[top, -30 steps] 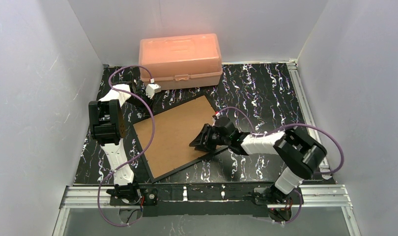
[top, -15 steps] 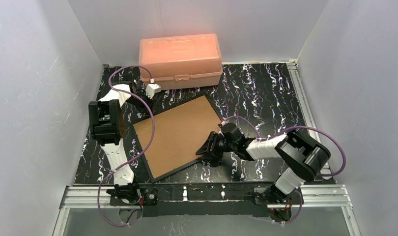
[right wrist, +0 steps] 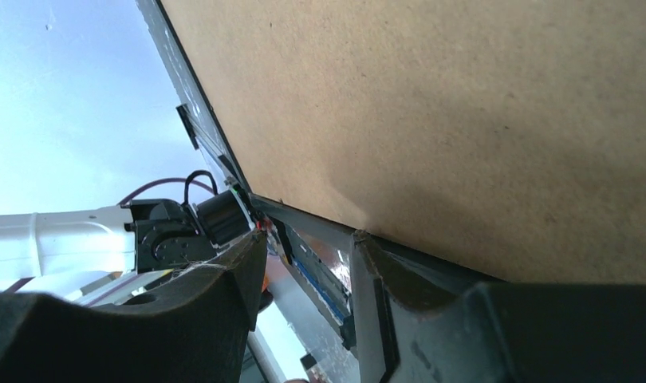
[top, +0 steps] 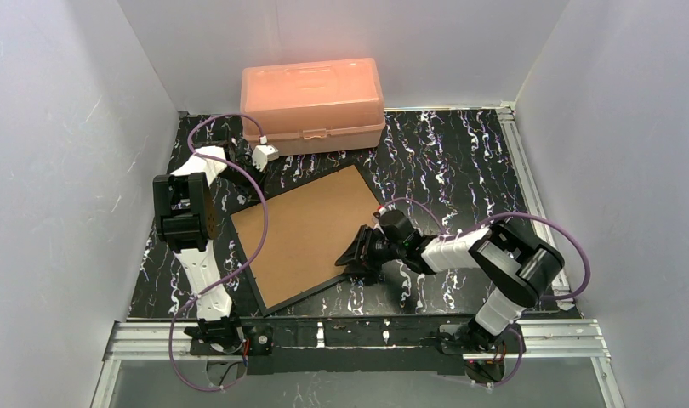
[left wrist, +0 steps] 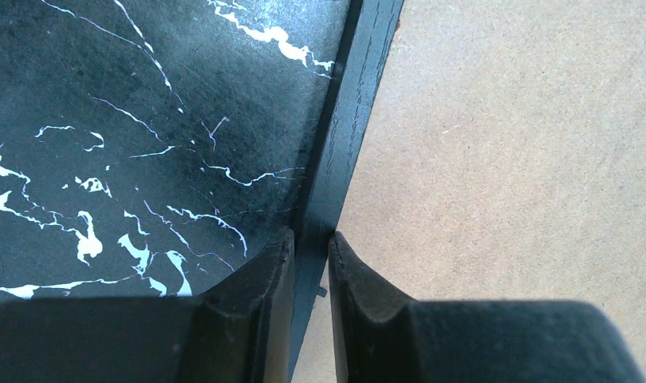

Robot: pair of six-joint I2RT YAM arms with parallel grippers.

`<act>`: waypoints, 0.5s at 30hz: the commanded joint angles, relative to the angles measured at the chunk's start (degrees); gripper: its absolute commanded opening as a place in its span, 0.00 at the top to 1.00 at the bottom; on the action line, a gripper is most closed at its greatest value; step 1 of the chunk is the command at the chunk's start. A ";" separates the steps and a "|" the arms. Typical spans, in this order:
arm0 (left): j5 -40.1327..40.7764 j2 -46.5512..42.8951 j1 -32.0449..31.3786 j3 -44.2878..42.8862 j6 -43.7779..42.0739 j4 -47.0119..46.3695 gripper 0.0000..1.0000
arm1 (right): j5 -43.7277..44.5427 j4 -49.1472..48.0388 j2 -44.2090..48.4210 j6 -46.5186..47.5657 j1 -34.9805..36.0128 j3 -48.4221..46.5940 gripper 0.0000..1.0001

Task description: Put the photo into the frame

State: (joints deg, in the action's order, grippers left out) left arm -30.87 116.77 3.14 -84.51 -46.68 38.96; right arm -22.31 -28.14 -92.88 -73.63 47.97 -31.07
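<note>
The frame point(top: 307, 291) lies tilted on the table, thin and black, with a brown backing board point(top: 303, 229) filling it. My left gripper point(top: 254, 191) is at its far left edge. In the left wrist view that gripper point(left wrist: 310, 235) is shut on the frame's rim point(left wrist: 360, 96), beside the board point(left wrist: 527, 159). My right gripper point(top: 355, 255) sits low at the frame's near right edge. It point(right wrist: 308, 239) stands open, one fingertip point(right wrist: 361, 239) against the rim under the board point(right wrist: 463, 104). Of the photo nothing shows between the fingers.
A peach plastic box point(top: 311, 93) stands closed at the back of the table, just beyond the frame's far corner. White walls close in the left, right and back. A metal rail point(top: 358, 333) with the arm bases runs along the near edge.
My right gripper has slid off the board toward the frame's near right edge, then eased slightly back left. The left arm has not moved.
</note>
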 commanded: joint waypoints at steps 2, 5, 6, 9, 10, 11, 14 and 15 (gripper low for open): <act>0.26 0.39 -1.54 3.58 0.37 8.76 1.00 | 1.43 -0.32 -3.24 2.53 -0.22 -3.80 0.49; 0.44 0.39 -1.64 3.56 0.22 8.83 1.00 | 1.34 -1.43 -4.68 2.97 -0.27 -4.95 0.50; 0.42 0.39 -1.64 3.56 0.26 8.85 1.00 | 1.26 -1.91 -4.90 3.12 -0.31 -5.06 0.50; 0.44 0.45 -1.65 3.03 0.56 9.13 1.00 | 0.11 -3.65 -4.05 5.07 -0.29 -6.45 0.49; 0.32 0.47 -1.68 2.65 0.68 9.56 1.00 | -0.31 -2.91 -2.80 7.27 -0.19 -7.41 0.48; 0.22 0.41 -1.71 2.01 0.90 9.96 1.00 | -0.51 -0.54 -1.31 10.14 -0.16 -9.08 0.46; -0.54 0.14 -1.67 -0.71 1.52 11.34 0.95 | 1.73 15.73 3.26 21.96 -0.29 -16.13 0.38; -0.93 -0.02 -1.73 -1.64 1.83 11.79 0.93 | 4.20 22.66 4.38 26.67 -0.31 -18.96 0.36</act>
State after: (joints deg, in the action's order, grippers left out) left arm -30.52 116.57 2.74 -84.82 -46.57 40.99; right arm -23.99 -20.08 -95.07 -63.20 47.81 -40.62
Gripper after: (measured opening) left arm 0.171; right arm 0.613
